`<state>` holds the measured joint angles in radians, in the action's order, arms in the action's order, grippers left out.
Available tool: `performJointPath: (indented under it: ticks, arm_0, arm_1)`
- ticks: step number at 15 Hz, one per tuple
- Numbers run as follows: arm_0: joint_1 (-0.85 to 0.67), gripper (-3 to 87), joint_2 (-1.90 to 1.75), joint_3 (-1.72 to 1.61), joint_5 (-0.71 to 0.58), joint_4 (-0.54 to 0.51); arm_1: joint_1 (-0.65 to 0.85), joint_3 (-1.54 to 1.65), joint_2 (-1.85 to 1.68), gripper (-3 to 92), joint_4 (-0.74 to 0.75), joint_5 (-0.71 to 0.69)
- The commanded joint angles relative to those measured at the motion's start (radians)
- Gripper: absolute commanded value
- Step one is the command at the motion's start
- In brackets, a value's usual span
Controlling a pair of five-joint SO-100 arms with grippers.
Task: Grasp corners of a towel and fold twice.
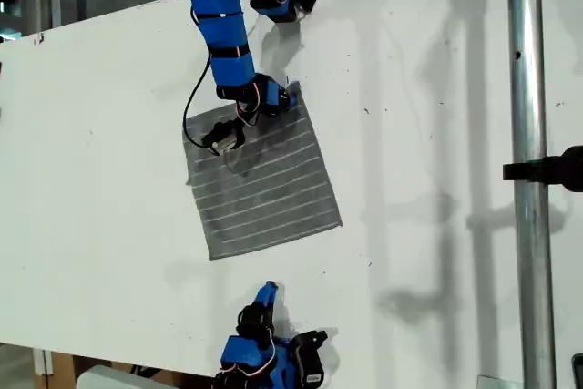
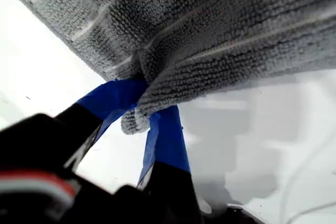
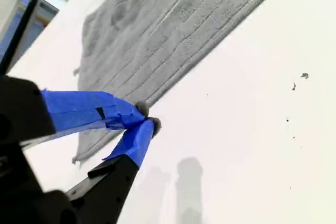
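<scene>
The grey striped cloth towel has a rough, looped, matt pile. The smooth white table looks faintly glossy; the upright metal pole shines.

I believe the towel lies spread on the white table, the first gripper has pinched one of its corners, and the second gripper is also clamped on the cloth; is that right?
Not quite: my second gripper is shut on nothing, clear of the towel, as the second wrist view shows. My first gripper does pinch a corner, and the towel lies on the white table.

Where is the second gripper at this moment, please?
My second gripper is low in the exterior view, near the bottom edge of the white table, just below the towel and not touching it.
</scene>
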<state>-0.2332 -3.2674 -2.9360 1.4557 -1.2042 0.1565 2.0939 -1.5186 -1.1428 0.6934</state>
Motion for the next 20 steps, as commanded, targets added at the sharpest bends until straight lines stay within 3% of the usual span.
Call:
performJointPath:
  ticks: [1,4,7,9,11,12,14,16,20]
  arm_0:
    - [-0.012,-0.8,0.451,0.360,-0.052,0.046]
    - [0.021,-0.9,0.971,0.854,-0.204,0.009]
    - [0.124,-0.9,1.401,1.384,-0.356,-0.167]
    - [0.169,1.1,1.552,1.585,-0.474,-0.210]
    - [0.224,27.4,1.632,1.680,-0.612,-0.227]
    - [0.229,34.0,1.661,1.690,-0.657,-0.232]
    - [0.221,39.0,1.733,1.738,-0.741,-0.270]
    - [0.209,38.0,1.835,1.775,-0.776,-0.281]
    - [0.199,35.8,2.060,1.804,-0.707,-0.224]
  arm_1:
    - [0.008,0.018,-0.040,-0.2,0.018,-0.003]
    - [0.012,0.041,-0.064,-0.2,0.031,-0.002]
    - [0.006,0.048,-0.071,-0.2,0.034,0.003]
    - [0.003,0.049,-0.071,-0.2,0.035,0.003]
    - [0.005,0.051,-0.071,-0.2,0.037,0.003]
    - [0.006,0.051,-0.071,-0.2,0.037,0.003]
    - [0.011,0.051,-0.071,-0.2,0.038,0.003]
    - [0.012,0.051,-0.071,-0.2,0.038,0.006]
    - [0.017,0.046,-0.069,-0.2,0.037,0.011]
